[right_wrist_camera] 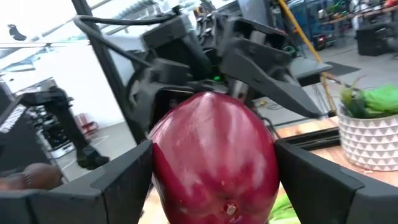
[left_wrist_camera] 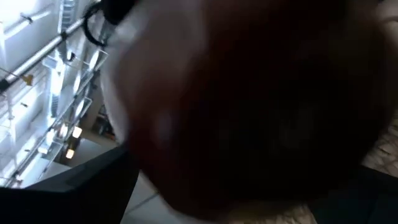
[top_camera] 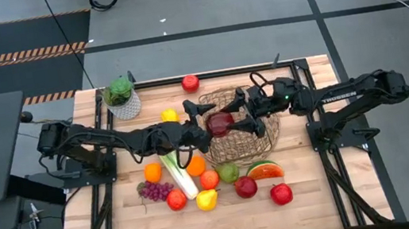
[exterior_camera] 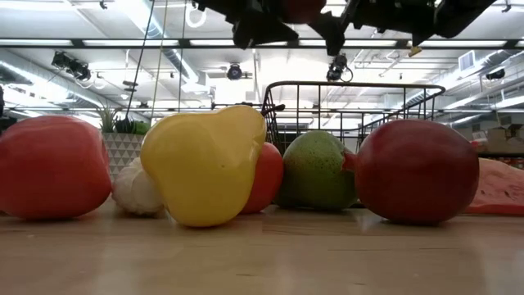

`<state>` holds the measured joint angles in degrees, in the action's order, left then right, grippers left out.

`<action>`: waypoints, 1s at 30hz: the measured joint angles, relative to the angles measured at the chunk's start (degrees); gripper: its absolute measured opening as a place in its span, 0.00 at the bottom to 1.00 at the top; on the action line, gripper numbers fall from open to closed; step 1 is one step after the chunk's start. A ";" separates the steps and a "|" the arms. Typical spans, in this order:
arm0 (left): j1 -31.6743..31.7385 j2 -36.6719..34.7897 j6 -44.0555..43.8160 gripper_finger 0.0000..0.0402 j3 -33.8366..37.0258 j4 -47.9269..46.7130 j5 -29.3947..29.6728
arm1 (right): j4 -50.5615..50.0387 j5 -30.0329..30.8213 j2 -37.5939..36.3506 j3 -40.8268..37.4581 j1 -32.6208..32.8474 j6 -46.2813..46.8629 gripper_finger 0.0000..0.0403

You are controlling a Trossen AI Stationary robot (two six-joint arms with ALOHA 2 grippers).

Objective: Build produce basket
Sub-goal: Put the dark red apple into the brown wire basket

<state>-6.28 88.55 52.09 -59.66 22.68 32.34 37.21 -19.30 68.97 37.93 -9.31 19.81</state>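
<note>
A dark red onion (right_wrist_camera: 214, 158), glossy and smooth, fills the right wrist view, clamped between my right fingers (right_wrist_camera: 323, 180), which press on its flanks; its dimpled end faces this camera, so its core axis runs along my right arm's line. My right jaws (top_camera: 247, 118) hold it above the basket (top_camera: 259, 135), over the basket's left part. My left jaws (top_camera: 204, 122) stand wide apart at the onion's other side, meeting it from the left; whether they touch it I cannot tell. The left wrist view shows mostly a dark red blur.

The basket is a rectangular one of open tan-brown wire weave, lying at the desk's (top_camera: 320, 194) centre-right. In the low view its dark wire rim (exterior_camera: 352, 86) rises behind the fruit.

Loose produce on the pale wooden planks:
- a leek (top_camera: 179, 174), long green-white stalk, its long axis running from far-left to near-right;
- purple grapes (top_camera: 155, 190), a knobbly cluster, left of the leek;
- a yellow pear (top_camera: 207, 200), smooth;
- a green pear (top_camera: 229, 172);
- a watermelon slice (top_camera: 265, 171), flat edge toward the near side;
- two red apples (top_camera: 281, 193), near-right;
- an orange (top_camera: 152, 172);
- a lemon (top_camera: 169, 115);
- a red apple (top_camera: 190, 82) at the far edge.

A potted plant (top_camera: 122, 98), in a white patterned pot, stands far-left.
</note>
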 joint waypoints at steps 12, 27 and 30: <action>0.10 0.00 -0.36 1.00 0.00 0.66 -2.52 | 1.44 3.04 1.31 0.00 -0.97 1.01 0.82; -0.05 0.02 -0.42 1.00 0.09 0.78 -4.64 | -0.99 3.03 1.22 0.07 -0.97 -0.31 0.82; -0.10 0.02 -1.64 1.00 0.09 0.83 -4.96 | -1.05 2.24 1.22 0.07 -1.00 -0.26 0.82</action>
<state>-6.37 88.58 50.45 -59.57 23.51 27.38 36.16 -17.06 70.19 38.00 -10.31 19.56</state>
